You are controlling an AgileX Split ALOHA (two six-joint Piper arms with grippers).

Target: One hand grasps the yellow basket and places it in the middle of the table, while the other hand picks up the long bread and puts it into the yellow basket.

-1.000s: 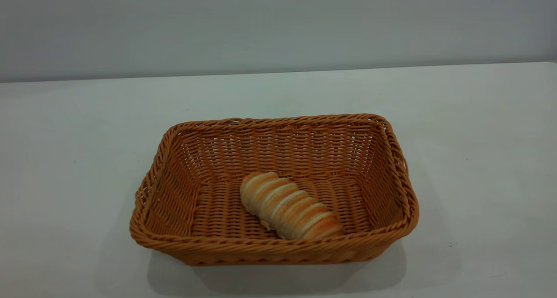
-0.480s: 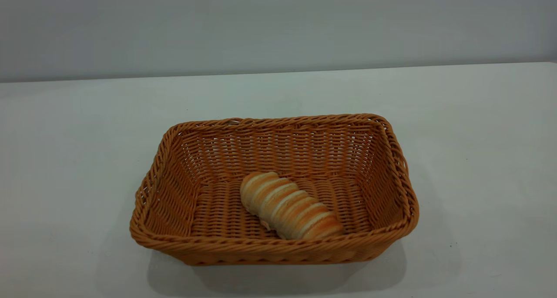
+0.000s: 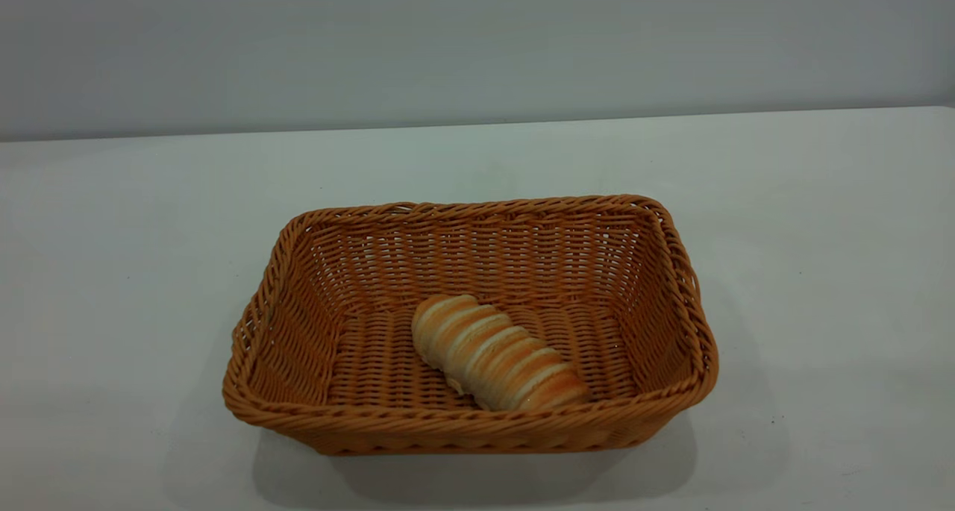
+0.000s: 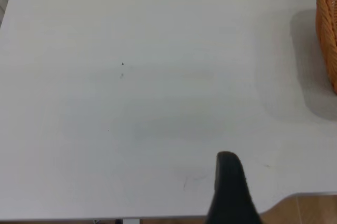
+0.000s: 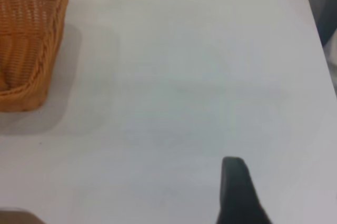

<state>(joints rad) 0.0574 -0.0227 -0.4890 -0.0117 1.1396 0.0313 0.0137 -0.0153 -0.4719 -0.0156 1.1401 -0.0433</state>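
The yellow basket (image 3: 675, 272), a woven orange-tan tray, stands in the middle of the white table (image 3: 821, 198). The long bread (image 3: 496, 356) lies slantwise on the basket's floor, towards its front wall. Neither gripper shows in the exterior view. In the left wrist view a dark part of my left gripper (image 4: 229, 192) hangs over bare table near the edge, well away from the basket's side (image 4: 327, 29). In the right wrist view a dark part of my right gripper (image 5: 237, 192) is over bare table, far from the basket's corner (image 5: 31, 40). Nothing is held by either.
A plain grey wall rises behind the table's far edge (image 3: 477, 123). The table's near edge and a wooden floor (image 4: 305, 208) show in the left wrist view. Wide bare tabletop lies on both sides of the basket.
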